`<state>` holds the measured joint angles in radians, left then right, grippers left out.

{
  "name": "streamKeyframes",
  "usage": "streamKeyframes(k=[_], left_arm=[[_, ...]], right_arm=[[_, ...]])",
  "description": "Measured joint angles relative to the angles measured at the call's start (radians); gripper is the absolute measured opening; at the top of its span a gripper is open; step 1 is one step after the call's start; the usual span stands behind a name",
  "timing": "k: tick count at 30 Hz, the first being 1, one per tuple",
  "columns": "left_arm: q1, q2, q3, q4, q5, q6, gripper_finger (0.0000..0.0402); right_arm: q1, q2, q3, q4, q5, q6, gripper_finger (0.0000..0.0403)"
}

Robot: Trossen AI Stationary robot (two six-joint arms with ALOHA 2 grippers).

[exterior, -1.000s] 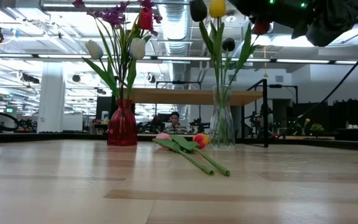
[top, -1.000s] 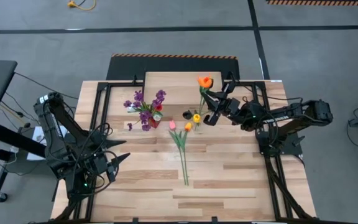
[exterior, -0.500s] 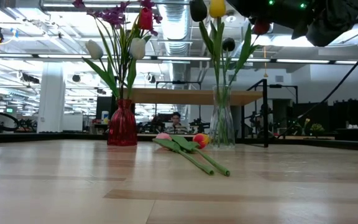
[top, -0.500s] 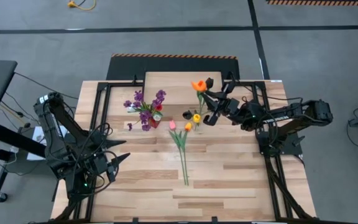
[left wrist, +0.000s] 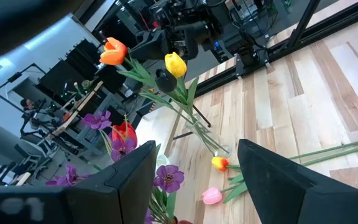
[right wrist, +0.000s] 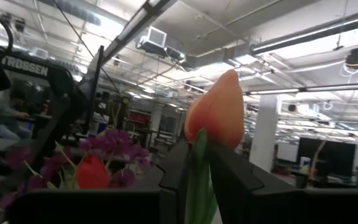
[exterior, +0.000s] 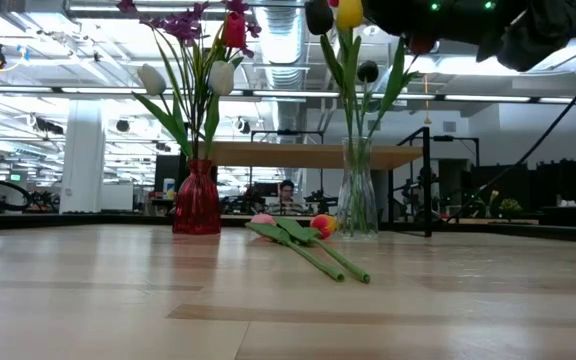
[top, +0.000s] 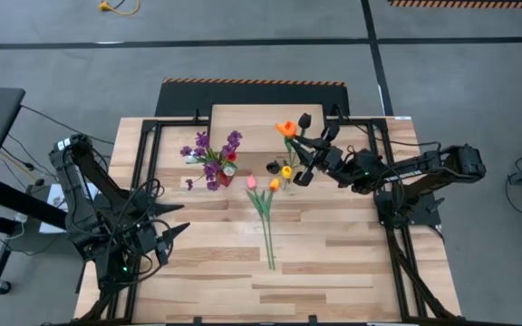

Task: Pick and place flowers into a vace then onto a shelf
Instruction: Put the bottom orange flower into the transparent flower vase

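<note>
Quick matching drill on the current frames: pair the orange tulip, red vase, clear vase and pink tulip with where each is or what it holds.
Things:
1. orange tulip
2. red vase
3. clear vase
4. pink tulip

Places or states:
A. lying on the tabletop
B. holds purple sprigs
C. pinched by the right gripper fingers
D. holds a yellow tulip

Pairs: 1-C, 2-B, 3-D, 4-A

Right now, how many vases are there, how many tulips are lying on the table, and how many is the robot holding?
Vases: 2 (red vase, clear vase)
Tulips lying on the table: 2 (pink tulip, yellow-orange tulip)
Tulips held in the right gripper: 1 (orange tulip)
Total: 5
</note>
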<state>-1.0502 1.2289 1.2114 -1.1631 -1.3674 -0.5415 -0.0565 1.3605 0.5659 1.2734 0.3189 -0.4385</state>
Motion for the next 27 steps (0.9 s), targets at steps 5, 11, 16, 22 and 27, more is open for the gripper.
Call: streamKeyframes(k=[5,11,16,22,27], left_arm=[[0.000,0.000,0.000,0.004,0.000,0.000,0.0219],[0.000,0.000,0.000,0.007,0.000,0.000,0.0219],[0.000,0.000,0.000,0.021,0.010,0.000,0.0219],[0.000,0.000,0.000,0.029,0.025,0.000,0.0219],[0.000,0.000,0.000,0.029,0.025,0.000,0.0219]], right_arm=[[0.050,-0.002,0.002,-0.005,0.121,-0.032,0.0089],[0.099,-0.002,0.044,-0.098,0.239,-0.034,0.0134],[0.138,-0.002,0.097,-0.205,0.310,-0.050,0.0164],[0.194,-0.002,0.139,-0.257,0.456,-0.088,0.0177],[0.257,-0.002,0.181,-0.314,0.615,-0.144,0.0176]])
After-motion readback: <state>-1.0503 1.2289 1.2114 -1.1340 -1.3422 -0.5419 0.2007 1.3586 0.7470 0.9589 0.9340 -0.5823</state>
